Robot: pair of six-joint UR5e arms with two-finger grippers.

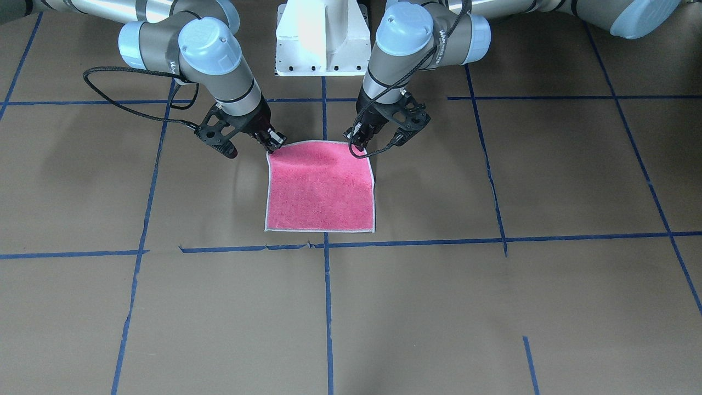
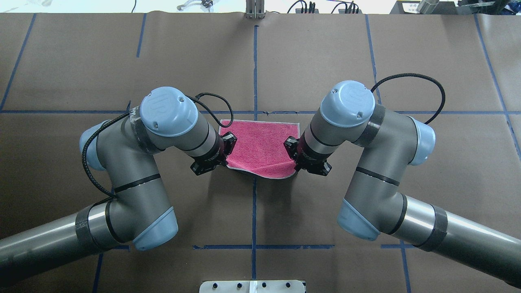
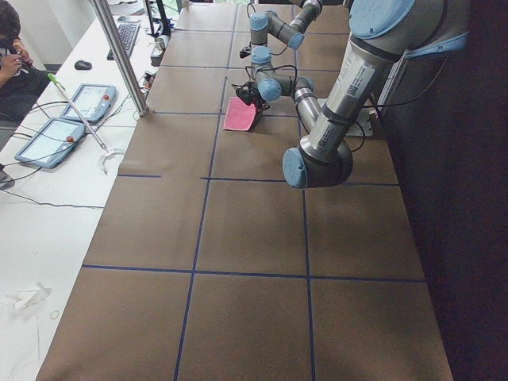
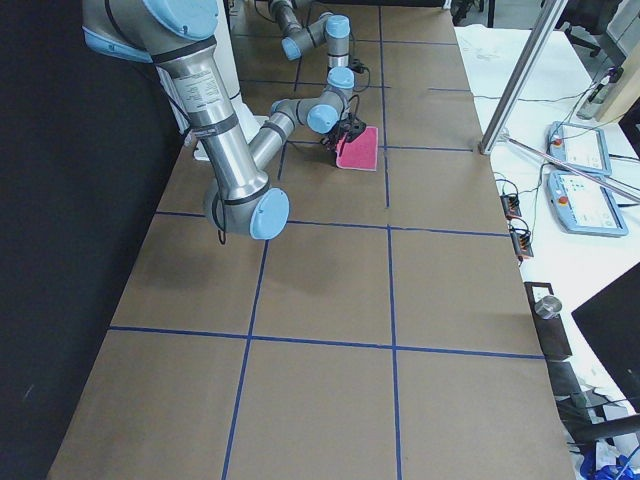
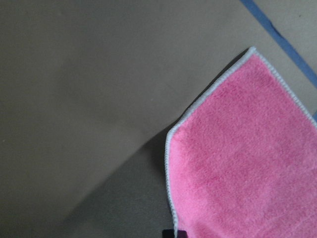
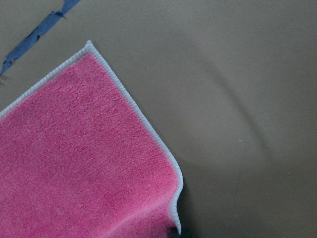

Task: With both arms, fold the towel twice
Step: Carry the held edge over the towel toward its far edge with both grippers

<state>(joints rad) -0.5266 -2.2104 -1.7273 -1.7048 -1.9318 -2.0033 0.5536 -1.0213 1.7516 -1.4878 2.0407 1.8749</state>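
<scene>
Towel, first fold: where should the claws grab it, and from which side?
The two robot-side corners, one per claw, from above on the robot's side. The towel lies square, pink face up, far edge flat on the table. The left claw and right claw pinch those corners, with that near edge lifted.

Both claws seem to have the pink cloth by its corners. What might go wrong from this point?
1. The left gripper and right gripper each seem to pinch only the tip of a corner of the towel. One corner may slip out, leaving a crooked fold.
2. The far edge lies loose on the table, so the whole towel might drag along instead of folding over.
</scene>
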